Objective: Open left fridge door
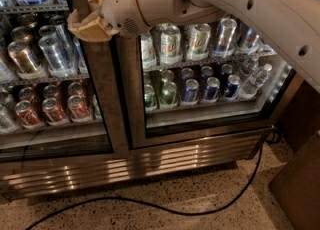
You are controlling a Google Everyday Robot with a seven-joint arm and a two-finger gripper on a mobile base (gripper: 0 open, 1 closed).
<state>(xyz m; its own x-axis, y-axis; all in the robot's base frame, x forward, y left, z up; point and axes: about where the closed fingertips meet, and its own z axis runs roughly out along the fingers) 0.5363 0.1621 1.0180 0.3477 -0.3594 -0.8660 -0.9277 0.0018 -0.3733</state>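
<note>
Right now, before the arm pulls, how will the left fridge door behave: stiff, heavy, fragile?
The left fridge door is probably rigid and heavy: wide steel frame, glass pane. Its dark gasket may resist initially. The gripper sits at the upper frame; struck glass could crack.

The tool (82, 24) hangs before the left fridge door (55, 81) at its right edge.

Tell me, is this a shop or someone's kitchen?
Probably a shop or break room: a glass-door drinks fridge, rows of cans, speckled hard floor. The gripper is up by the frame of the left fridge door.
</note>
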